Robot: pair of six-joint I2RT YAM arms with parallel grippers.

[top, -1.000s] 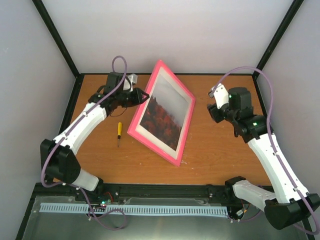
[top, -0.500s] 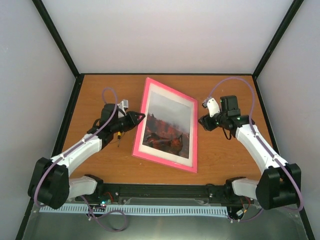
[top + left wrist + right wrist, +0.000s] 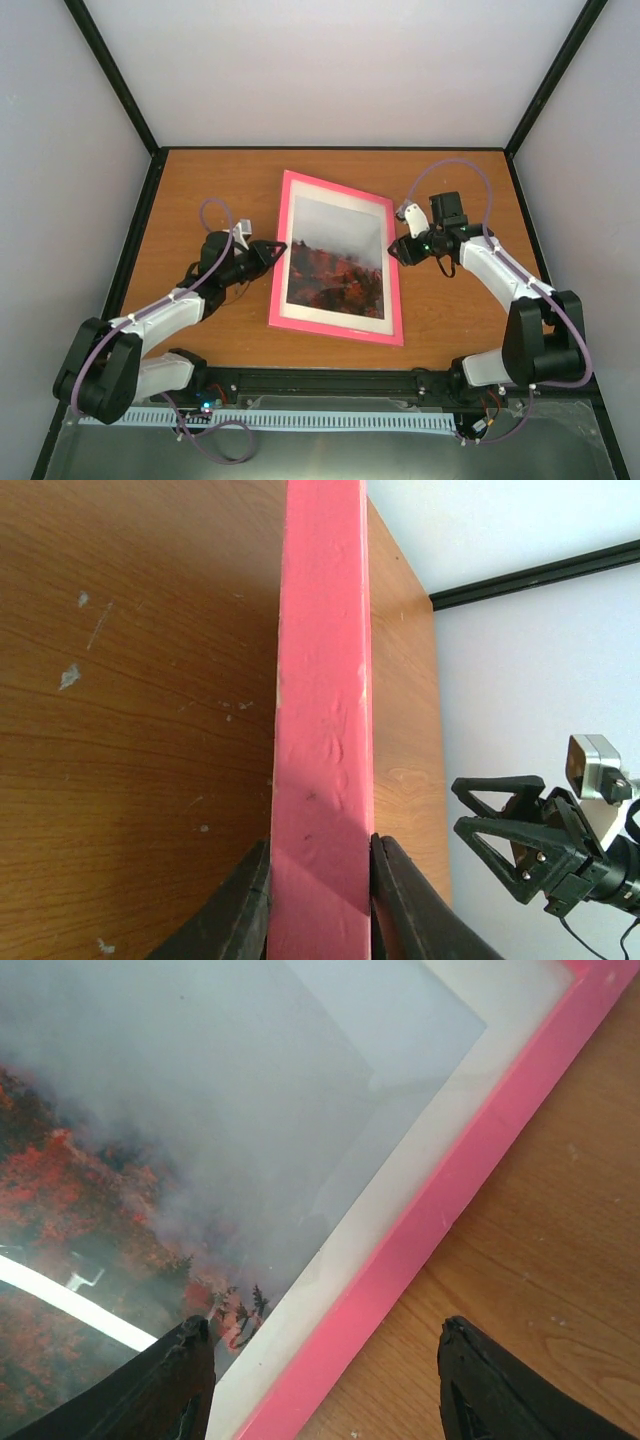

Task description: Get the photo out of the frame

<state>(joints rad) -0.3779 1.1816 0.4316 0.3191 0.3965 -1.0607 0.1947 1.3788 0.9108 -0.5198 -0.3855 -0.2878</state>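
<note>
The frame point(image 3: 336, 333), with its bright pink border, is held up at a tilt over the wooden table point(image 3: 450, 310), face up. Behind its glass is the photo point(image 3: 335, 265), misty grey above red-orange trees. My left gripper point(image 3: 272, 252) is shut on the frame's left edge. The left wrist view shows that pink edge point(image 3: 322, 680) pinched between both fingers point(image 3: 395, 900). My right gripper point(image 3: 395, 248) is open over the frame's right edge. In its wrist view the right gripper point(image 3: 325, 1330) straddles the pink border point(image 3: 470, 1170), one fingertip over the photo point(image 3: 150, 1140), the other over bare wood.
A white mat point(image 3: 400, 1190) surrounds the photo under the glass. Black corner posts point(image 3: 125, 90) and pale walls close in the table on three sides. The right gripper's black fingers point(image 3: 520, 830) show in the left wrist view beyond the frame.
The frame has come down from standing tilted at the back to being held lower, still tilted, nearer the front. Both arms lowered with it, and the right gripper closed in on the right edge.
</note>
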